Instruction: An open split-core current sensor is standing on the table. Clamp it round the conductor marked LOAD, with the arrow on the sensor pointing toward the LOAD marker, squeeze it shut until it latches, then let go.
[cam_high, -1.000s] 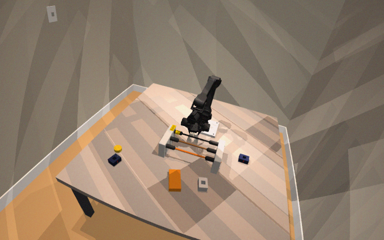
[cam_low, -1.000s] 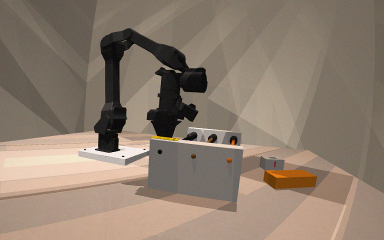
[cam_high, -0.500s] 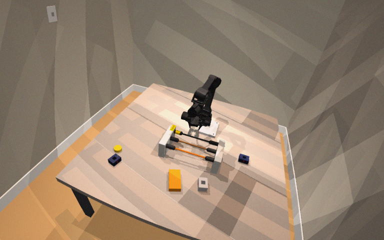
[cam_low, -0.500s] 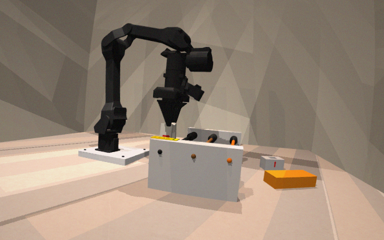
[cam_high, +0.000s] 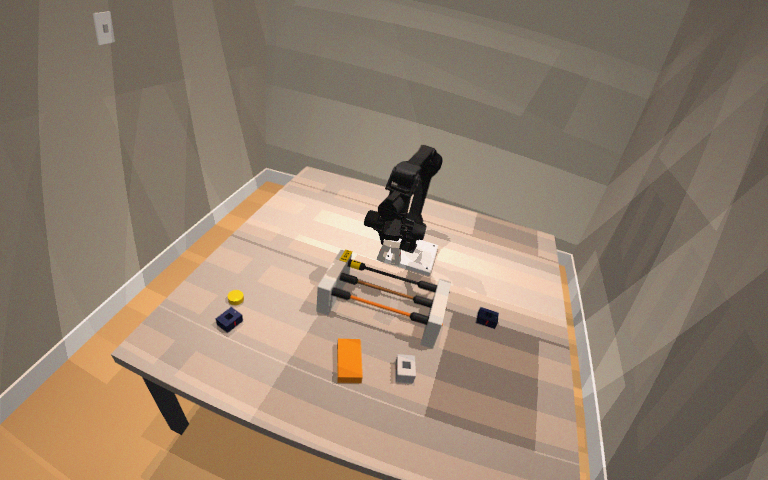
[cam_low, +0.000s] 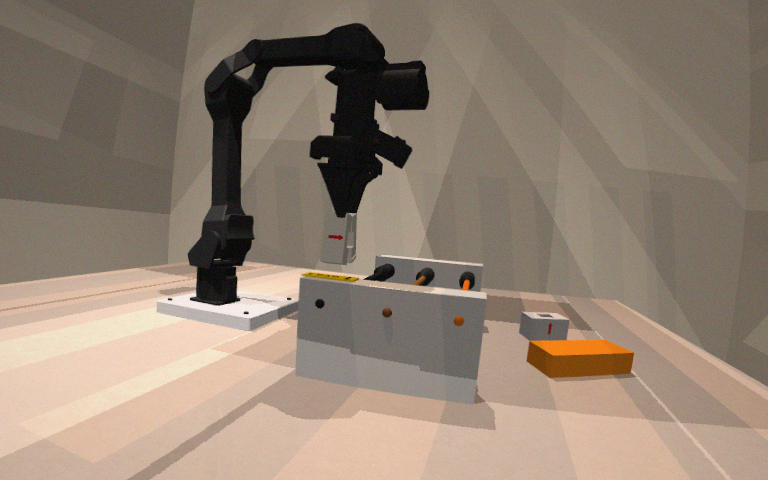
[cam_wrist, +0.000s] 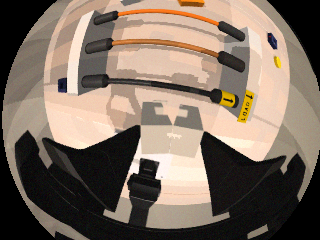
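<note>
Grey open sensor (cam_low: 339, 240), red arrow, hangs above black LOAD conductor (cam_wrist: 156, 84).

Flat orange rectangular block (cam_high: 349, 360) on wooden worktop (cam_high: 487, 396), small grey cube (cam_high: 405, 367) with dark top recess just beside it. Yellow round disc (cam_high: 235, 296) near dark blue cube (cam_high: 229, 320). Second dark blue cube (cam_high: 487, 317) well apart.
</note>
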